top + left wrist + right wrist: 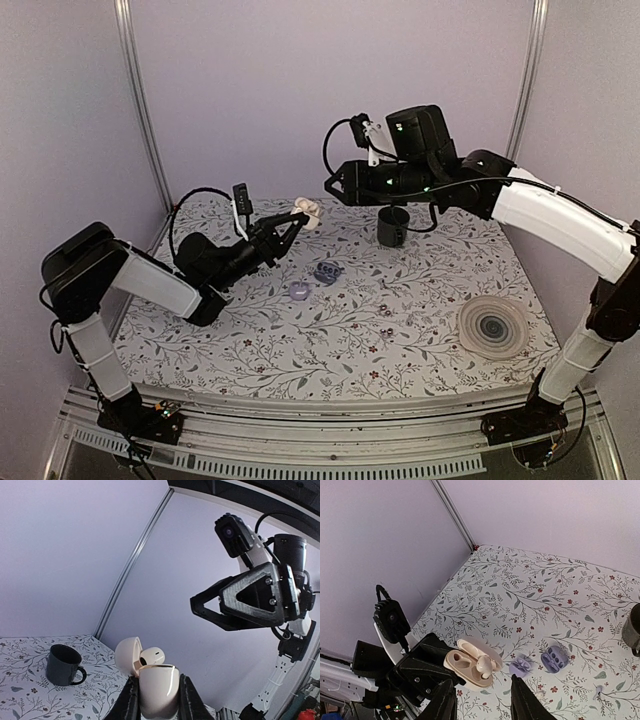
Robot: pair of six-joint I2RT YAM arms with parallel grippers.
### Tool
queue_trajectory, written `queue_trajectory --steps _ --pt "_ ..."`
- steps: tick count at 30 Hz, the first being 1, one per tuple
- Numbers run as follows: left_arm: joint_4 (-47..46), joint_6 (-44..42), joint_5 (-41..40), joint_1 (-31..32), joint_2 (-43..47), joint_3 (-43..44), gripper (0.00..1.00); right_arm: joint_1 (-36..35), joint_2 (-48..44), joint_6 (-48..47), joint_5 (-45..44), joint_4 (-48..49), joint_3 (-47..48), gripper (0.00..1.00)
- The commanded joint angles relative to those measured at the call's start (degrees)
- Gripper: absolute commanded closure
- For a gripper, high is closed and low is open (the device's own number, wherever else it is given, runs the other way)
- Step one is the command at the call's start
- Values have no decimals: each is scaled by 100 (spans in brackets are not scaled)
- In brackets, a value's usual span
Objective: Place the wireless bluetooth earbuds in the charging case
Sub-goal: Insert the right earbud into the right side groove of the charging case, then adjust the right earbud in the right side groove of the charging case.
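Nearest the arm bases, a white ribbed disc [490, 325] with a dark centre lies on the right of the floral tabletop [400, 340]. Farther in, at mid-tabletop, a flat lilac disc [299, 291] sits just beside the blue-grey charging case [328, 271]. The right wrist view shows the charging case lying with its small sockets facing up, touched by neither arm. Beyond these, the left end effector [295, 222] is raised off the tabletop. Its fingers are clamped on the lower half of a cream case [158, 686], whose lid is hinged open. One cream earbud [482, 666] sits inside, and the socket beside it is bare. A dark mug [392, 228] stands upright near the back wall. Above and left of the mug, the right end effector [335, 185] hangs in the air with its fingers spread, holding nothing.
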State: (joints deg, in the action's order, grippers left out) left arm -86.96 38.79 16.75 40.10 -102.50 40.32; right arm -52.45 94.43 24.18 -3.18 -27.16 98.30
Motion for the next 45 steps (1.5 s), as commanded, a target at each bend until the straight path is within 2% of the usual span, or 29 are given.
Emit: queue_trajectory --steps 1,31,45 --pt "-1745 121 578 -46 373 -41 100 15 -100 -241 212 -201 205 61" --pt "-1737 308 895 13 548 177 100 -30 517 -305 -348 -424 532 62" --pt "-1736 314 830 11 472 258 100 -191 397 -343 -464 -439 353 62"
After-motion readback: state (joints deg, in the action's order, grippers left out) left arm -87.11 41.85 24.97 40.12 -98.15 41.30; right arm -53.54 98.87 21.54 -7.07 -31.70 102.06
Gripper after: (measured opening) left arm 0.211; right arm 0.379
